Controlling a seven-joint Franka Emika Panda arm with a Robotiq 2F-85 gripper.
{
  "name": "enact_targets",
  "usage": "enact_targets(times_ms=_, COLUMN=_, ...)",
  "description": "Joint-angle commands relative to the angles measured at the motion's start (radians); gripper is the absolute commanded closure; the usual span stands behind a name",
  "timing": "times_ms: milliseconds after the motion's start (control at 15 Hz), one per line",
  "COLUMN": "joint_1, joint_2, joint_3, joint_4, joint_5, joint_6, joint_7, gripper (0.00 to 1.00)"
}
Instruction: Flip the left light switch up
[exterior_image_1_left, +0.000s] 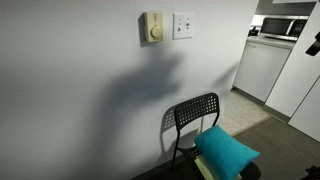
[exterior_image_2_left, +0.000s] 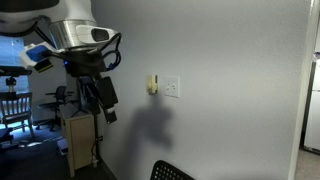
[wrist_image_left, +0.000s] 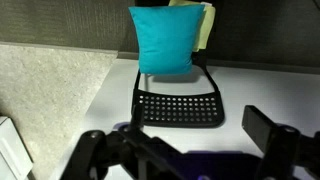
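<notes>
Wall (exterior_image_1_left: 80, 70) was pale grey-white, plain, with a soft dark shadow across it. Wall plate (exterior_image_1_left: 182, 25) was white, and the left light switch (exterior_image_1_left: 178, 24) white as well, hardly set off from it. Boxy unit (exterior_image_1_left: 152, 27) was beige. Chair (exterior_image_1_left: 192, 115) was black, its backrest a regular grid of punched holes. Cushion (exterior_image_1_left: 227, 149) was bright teal, unpatterned. Carpet (wrist_image_left: 50, 90) was dark grey-brown. Arm (exterior_image_2_left: 70, 32) was white with black joints — gripper (wrist_image_left: 180, 145) black. Cabinets (exterior_image_1_left: 262, 68) were white.
</notes>
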Motion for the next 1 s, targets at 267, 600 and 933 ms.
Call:
enact_targets(times_ms=267, joint_1=0.026, joint_2=0.043, joint_3=-0.011, joint_4=0.017, joint_5=0.012, joint_6=-0.013, joint_7=-0.054, gripper=0.00)
enact_targets(times_ms=600, joint_1=0.103, joint_2=0.123, joint_3=-0.037, joint_4=0.044, joint_5=0.037, joint_6=0.024, joint_7=-0.203, gripper=0.00)
enact_targets(times_ms=933, joint_1=0.174, joint_2=0.274, joint_3=-0.022, joint_4=0.118, joint_5=-0.001, joint_6=0.059, joint_7=-0.391, gripper=0.00)
